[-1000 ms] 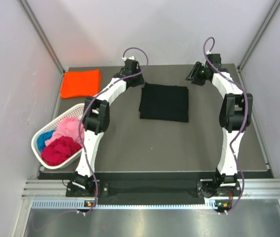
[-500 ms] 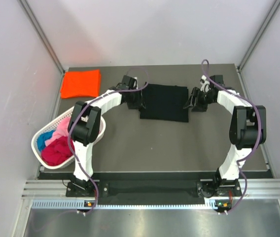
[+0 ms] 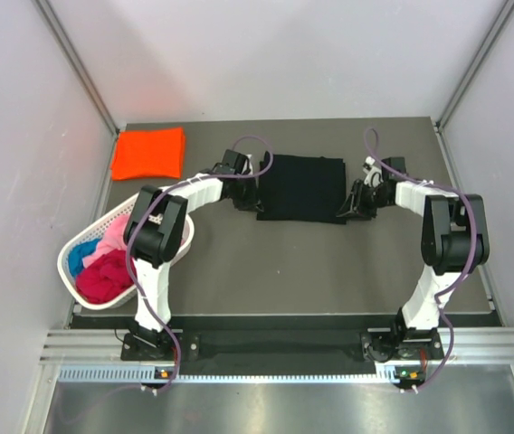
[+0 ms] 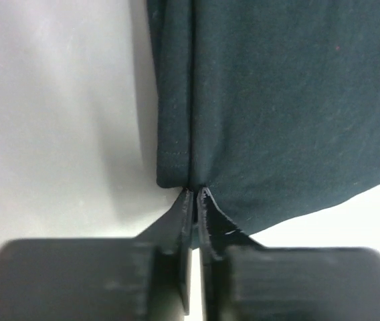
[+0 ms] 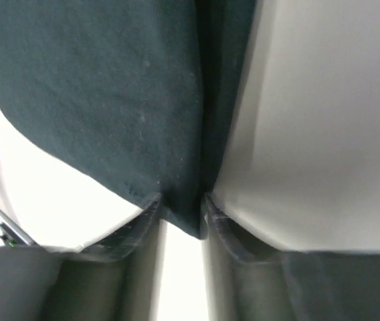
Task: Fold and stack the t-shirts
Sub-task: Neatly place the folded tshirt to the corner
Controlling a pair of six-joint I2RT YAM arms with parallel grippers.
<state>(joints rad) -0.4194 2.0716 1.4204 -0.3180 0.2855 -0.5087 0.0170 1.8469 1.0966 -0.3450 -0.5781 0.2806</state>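
The dark table (image 3: 284, 262) carries everything, with the left arm (image 3: 162, 226) and right arm (image 3: 442, 231) both bent in low toward its far middle. There the black shirt (image 3: 300, 188) lies flat as a folded rectangle, one arm at each side of it. The white basket (image 3: 61, 264) sits at the table's near left edge, beside the left arm, and the orange shirt (image 3: 148, 152) lies folded in the far left corner, well apart from the black one. Inside the basket lie a pink shirt (image 3: 117, 237), a magenta shirt (image 3: 105, 276) and a blue shirt (image 3: 80, 256), all bunched together. The left pincer (image 3: 252, 192) is at the black shirt's left edge; its wrist view shows the fingers (image 4: 184, 221) drawn almost together, nipping a fold of the cloth (image 4: 277, 100) at their tips. The right pincer (image 3: 347, 203) is at the right edge, and its fingers (image 5: 148, 210), still a little apart, are closing on the edge of the same cloth (image 5: 110, 87) between them
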